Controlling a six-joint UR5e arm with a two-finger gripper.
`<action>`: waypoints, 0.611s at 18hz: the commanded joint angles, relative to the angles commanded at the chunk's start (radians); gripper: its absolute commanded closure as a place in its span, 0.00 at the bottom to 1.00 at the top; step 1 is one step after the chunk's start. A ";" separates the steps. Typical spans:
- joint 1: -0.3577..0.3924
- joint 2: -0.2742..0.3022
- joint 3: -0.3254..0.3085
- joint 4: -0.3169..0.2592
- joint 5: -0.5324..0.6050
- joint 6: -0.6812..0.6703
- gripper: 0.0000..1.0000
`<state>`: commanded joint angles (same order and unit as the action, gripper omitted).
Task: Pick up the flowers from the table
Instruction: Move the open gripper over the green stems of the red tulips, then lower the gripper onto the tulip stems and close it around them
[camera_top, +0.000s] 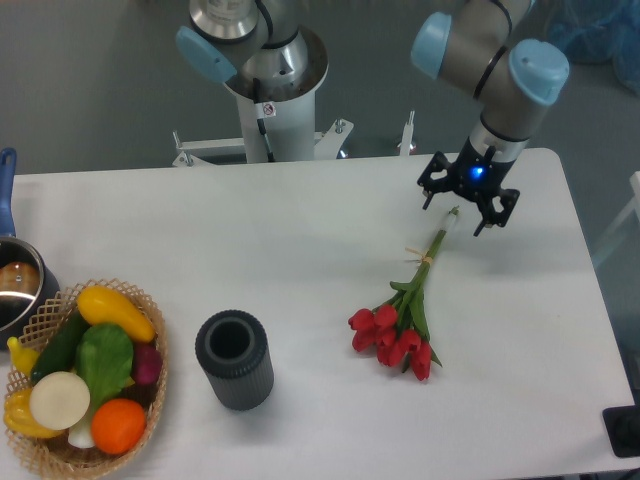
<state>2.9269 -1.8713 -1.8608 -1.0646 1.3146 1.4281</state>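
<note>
Near edge first: we have a wicker basket (40, 455) of vegetables at the table's (300, 250) near-left corner, partly cut off by the frame. Just right of it, a dark ribbed cylinder (234, 359) stands upright, open top facing up, apart from the basket.

Further right, near the middle of the right half, the flowers (405, 320) lie flat on the table. Red heads point toward the near edge, stems run diagonally up and right toward the far-right corner. A pale tie wraps the stems around midway.

At the left edge, a pot (18, 285) with a blue handle sits just behind the basket, mostly out of frame.

Far side: the gripper (462, 213) sits over the stem tips, near the far-right corner. Fingers (432, 195) are spread, one each side of the stem end, so we read it as wide and not clamped. Height above the table and the stems is hard to judge from this angle; not touching the stems, though.

Beyond the far edge, the arm's base column (270, 100) stands on its mount.
</note>
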 joint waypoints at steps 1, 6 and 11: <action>-0.005 -0.012 0.009 0.000 -0.002 -0.002 0.00; -0.012 -0.038 0.026 0.002 -0.029 -0.029 0.00; -0.049 -0.086 0.029 0.093 -0.029 -0.090 0.00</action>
<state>2.8778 -1.9573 -1.8316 -0.9712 1.2855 1.3378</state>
